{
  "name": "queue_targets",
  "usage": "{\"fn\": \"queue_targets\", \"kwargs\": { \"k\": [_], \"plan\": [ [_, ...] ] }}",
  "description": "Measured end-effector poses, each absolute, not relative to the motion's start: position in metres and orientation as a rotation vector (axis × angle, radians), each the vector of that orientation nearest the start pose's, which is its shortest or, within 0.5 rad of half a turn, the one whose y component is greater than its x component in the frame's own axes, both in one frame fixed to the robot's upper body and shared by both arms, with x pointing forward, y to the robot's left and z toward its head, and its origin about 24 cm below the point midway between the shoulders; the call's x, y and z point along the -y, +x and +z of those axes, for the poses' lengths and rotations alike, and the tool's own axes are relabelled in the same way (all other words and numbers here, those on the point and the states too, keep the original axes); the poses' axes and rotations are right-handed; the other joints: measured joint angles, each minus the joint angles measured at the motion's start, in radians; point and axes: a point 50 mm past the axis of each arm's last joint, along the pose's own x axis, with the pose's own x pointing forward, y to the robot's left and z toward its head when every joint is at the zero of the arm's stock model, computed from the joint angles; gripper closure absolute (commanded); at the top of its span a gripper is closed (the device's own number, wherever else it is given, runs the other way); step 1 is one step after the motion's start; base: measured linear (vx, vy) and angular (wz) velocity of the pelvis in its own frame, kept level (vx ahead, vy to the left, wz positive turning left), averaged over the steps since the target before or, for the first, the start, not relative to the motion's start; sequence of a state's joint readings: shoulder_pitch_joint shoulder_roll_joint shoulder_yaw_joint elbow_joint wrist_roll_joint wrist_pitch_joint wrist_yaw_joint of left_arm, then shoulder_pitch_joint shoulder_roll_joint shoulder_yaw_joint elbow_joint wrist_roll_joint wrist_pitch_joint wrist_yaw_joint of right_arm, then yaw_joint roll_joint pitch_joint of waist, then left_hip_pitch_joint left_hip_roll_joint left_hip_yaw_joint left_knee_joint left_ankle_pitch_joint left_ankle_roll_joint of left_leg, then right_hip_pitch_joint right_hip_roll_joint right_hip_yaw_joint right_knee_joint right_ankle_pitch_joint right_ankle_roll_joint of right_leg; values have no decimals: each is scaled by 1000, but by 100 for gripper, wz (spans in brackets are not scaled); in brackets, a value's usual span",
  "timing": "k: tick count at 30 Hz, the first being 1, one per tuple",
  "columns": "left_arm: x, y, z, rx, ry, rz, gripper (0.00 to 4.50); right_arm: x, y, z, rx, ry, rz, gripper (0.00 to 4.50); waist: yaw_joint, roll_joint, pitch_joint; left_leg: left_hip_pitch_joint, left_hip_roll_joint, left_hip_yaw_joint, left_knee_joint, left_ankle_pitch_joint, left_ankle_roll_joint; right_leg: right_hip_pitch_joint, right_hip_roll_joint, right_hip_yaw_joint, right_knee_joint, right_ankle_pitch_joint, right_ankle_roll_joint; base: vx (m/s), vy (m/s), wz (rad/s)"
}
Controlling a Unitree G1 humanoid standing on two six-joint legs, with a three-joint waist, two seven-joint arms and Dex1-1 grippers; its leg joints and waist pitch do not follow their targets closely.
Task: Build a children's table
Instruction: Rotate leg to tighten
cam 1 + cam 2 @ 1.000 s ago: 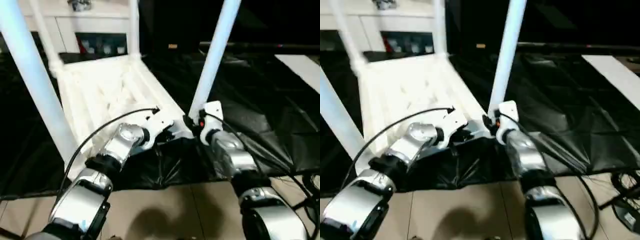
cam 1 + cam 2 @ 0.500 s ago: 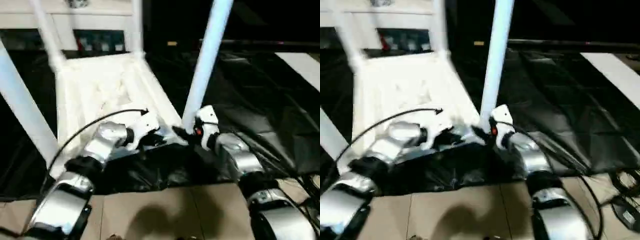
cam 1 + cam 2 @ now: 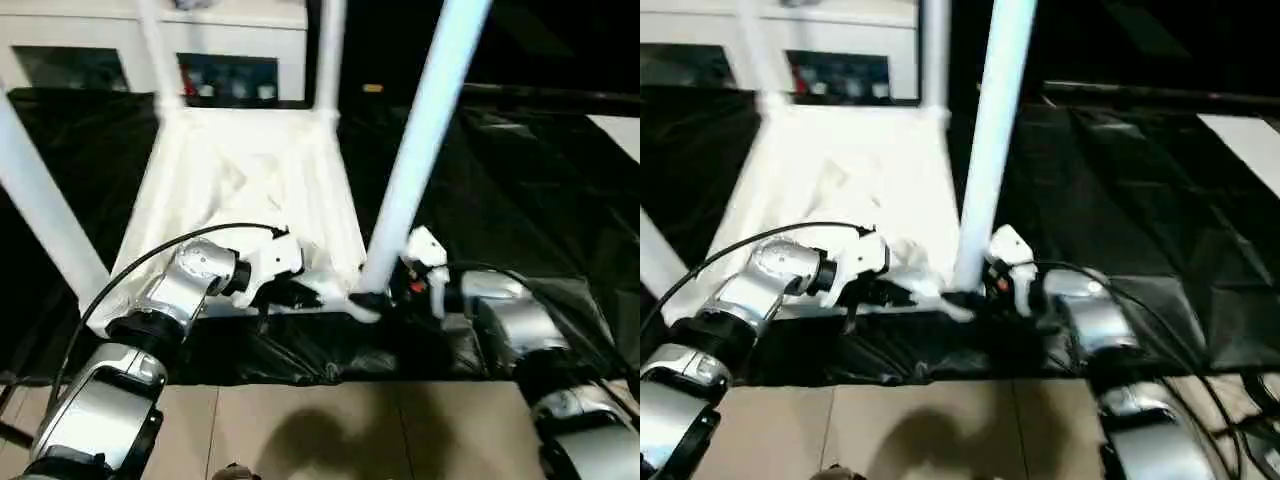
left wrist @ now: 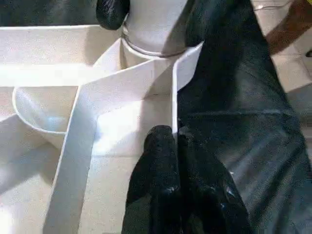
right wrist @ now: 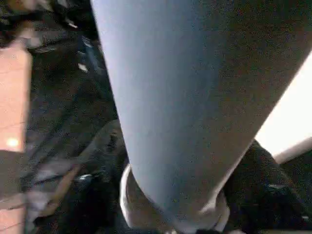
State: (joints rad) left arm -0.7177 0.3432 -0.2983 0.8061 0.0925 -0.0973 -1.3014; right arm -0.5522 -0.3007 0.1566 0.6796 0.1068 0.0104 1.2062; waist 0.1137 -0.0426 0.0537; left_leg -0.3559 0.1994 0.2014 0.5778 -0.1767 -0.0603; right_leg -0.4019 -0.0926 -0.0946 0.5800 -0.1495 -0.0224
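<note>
The left claw (image 4: 176, 146) has its two black fingers (image 4: 158, 165) pressed together, tips on the thin upright wall at the near edge of the table (image 3: 250, 170), just beside the corner socket (image 4: 151, 46). The right claw (image 3: 372, 300) sits at the foot of the near right leg (image 3: 420, 140), where the leg enters that socket; its wrist view looks up the leg from very close, with a black finger dark on either side of the leg's base, so it appears to pinch the leg, though the contact itself is hard to make out. The table lies upside down on black sheeting (image 3: 520, 190), ribbed underside up, with its legs rising out of the corners: the near left leg (image 3: 45, 210) leans off the picture's left edge, and the two far legs (image 3: 328, 55) stand in front of a white cabinet (image 3: 230, 45). The near edge of the table runs close to the sheeting's front border, beyond which is bare tan floor (image 3: 330, 430). Open sheeting spreads to the right of the table and to its left. The left wrist view shows the ribs and the ring where leg meets socket, which the head views blur; the head views show both silver forearms converging on that one corner.
</note>
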Motion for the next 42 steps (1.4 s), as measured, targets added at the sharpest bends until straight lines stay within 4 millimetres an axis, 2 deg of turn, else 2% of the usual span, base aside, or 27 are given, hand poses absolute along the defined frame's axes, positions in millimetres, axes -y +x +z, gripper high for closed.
{"fn": "queue_targets", "kwargs": {
  "k": [4, 5, 12, 15, 22, 28, 32, 33, 34, 37, 39, 42],
  "plan": [
    [-130, 328, 58, -430, 528, -1470, 450, 135, 312, 43, -314, -151, 1302, 218, 0, 0, 0, 0, 0, 0, 0, 0, 0, 0, 0, 0, 0, 0, 1, 0, 0, 0],
    [-130, 328, 58, -430, 528, -1471, 450, 135, 312, 43, -313, -151, 1303, 240, 0, 0, 0, 0, 0, 0, 0, 0, 0, 0, 0, 0, 0, 0, 1, 0, 0, 0],
    [-130, 328, 58, -430, 529, -1467, 450, 135, 311, 43, -309, -152, 1295, 254, 0, 0, 0, 0, 0, 0, 0, 0, 0, 1, 0, 0, 0, -1, 1, 0, 0, 0],
    [-128, 333, 56, -431, 507, -1379, 450, 133, 317, 40, -293, -120, 1180, 254, -4, -1, -1, 1, 0, 0, 0, 0, -1, 1, 0, 0, 0, -3, 6, 0, 0, 0],
    [-107, 344, 52, -419, 446, -1134, 450, 119, 343, 33, -260, -2, 745, 257, -55, -3, 1, 2, 0, -4, 1, 1, -2, -1, 0, -2, -2, -4, 7, 0, 0, 0],
    [-92, 346, 51, -404, 411, -1007, 450, 105, 354, 34, -256, 46, 509, 257, -72, -3, 1, 2, 0, -4, 1, 1, -2, -3, 0, -3, -1, -3, 6, 0, 0, 0],
    [-88, 347, 52, -398, 407, -979, 450, 99, 356, 35, -242, 42, 446, 257, -75, -4, 1, 2, 0, -4, 0, 1, -3, -3, 0, -2, -1, -3, 6, 0, 0, 0],
    [-87, 347, 53, -396, 407, -979, 450, 99, 356, 35, -237, 39, 446, 201, -75, -4, 1, 2, 0, -3, 0, 0, -4, -3, 0, -2, -1, 0, 1, 0, 0, 0],
    [-87, 347, 53, -394, 408, -979, 450, 99, 356, 36, -232, 39, 447, 187, -74, -4, 1, 2, 0, -3, -2, 0, -4, -3, 0, -2, -1, 1, 0, 0, 0, 0],
    [-88, 347, 53, -391, 411, -983, 450, 98, 355, 36, -219, 55, 470, 181, -73, -4, 0, 2, 0, -3, -3, 0, -4, -4, 1, -2, 0, 1, 0, 0, 0, 0],
    [-89, 346, 54, -392, 415, -996, 450, 100, 355, 36, -213, 50, 493, 143, -74, -4, 0, 2, 0, -3, -4, 0, -4, -5, 1, -2, 0, 1, 0, 0, 0, 0],
    [-93, 345, 54, -390, 427, -1029, 450, 103, 352, 36, -213, 24, 576, 143, -74, -2, 1, 2, 0, -3, -4, 0, -4, -5, 1, -2, 0, 1, 0, 0, 0, 0]
  ]
}}
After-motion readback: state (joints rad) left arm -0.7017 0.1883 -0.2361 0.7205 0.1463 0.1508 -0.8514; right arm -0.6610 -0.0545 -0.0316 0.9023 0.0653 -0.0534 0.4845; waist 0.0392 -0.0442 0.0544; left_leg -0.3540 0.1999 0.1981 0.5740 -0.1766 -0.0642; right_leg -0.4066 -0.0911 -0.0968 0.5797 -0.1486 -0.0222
